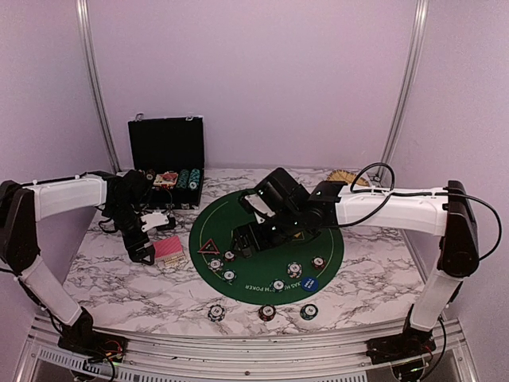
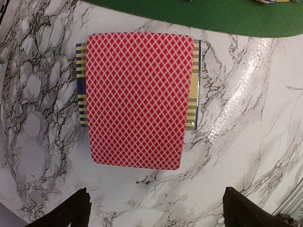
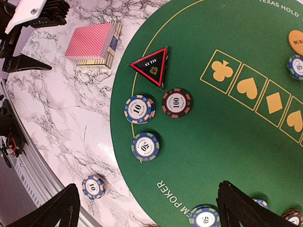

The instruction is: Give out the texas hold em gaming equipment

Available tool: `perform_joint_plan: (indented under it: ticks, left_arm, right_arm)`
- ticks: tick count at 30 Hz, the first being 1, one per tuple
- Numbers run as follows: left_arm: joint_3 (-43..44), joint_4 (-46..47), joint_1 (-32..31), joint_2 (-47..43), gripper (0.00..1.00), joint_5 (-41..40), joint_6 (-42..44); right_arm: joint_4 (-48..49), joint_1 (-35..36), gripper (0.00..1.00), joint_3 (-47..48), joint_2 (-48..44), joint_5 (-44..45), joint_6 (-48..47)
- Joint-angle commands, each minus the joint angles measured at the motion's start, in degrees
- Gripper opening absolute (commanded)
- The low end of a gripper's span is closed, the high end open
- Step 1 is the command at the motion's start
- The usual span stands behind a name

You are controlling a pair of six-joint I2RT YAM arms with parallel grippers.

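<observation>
L claw: my L claw (image 2: 156,201) is spread as wide as it goes, nothing in it. Both fingers (image 2: 71,210) show at the bottom of the wrist view, clear of the cards.
Cards: red-backed deck (image 2: 139,99) lies flat on the marble table (image 2: 251,118), just off the L rim of the green mat (image 2: 213,16). Top card sits over smth w/ blue-gold striped edges; stack or box, can't tell.
R claw: my R claw (image 3: 147,189) is also fully spread & empty, over the L-front part of the mat.
Marker: red-black triangle marker (image 3: 152,66), reads "ALL IN", flat on the mat just inside the rim, near the deck.
Chips on mat: 100 chip (image 3: 176,102) & 10 chip (image 3: 139,109) sit close together beside the marker, not touching. 50 chip (image 3: 145,146) is near them, by the rim. More chips follow the mat's front arc.
Chips off mat: loose chip (image 1: 215,312), 2nd loose chip (image 1: 267,312) & 3rd loose chip (image 1: 308,311) sit in a row on the marble by the front edge.
Buttons: orange button (image 3: 296,41) is on the mat past the suit symbols, cut off by the frame. Blue button (image 1: 308,282) is on the mat near its front rim.
Case: black case (image 1: 167,143) stands open at back L w/ chips inside.
Basket: wicker basket (image 1: 350,177) is behind my R arm, mostly hidden.
</observation>
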Motion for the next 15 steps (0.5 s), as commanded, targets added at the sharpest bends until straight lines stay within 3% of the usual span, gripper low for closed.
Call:
perform_joint_plan:
  ticks: [1, 15]
  left_arm:
    - [2.1, 3.2, -1.0, 1.8, 0.99, -2.0, 0.3]
    - [0.3, 6.6, -3.9, 3.9, 0.99, -3.6, 2.3]
  right_arm:
    - [1.6, -0.5, 0.99, 1.8, -0.3, -0.4, 1.4]
    - [4.4, -2.3, 0.99, -0.9, -1.6, -2.8, 3.0]
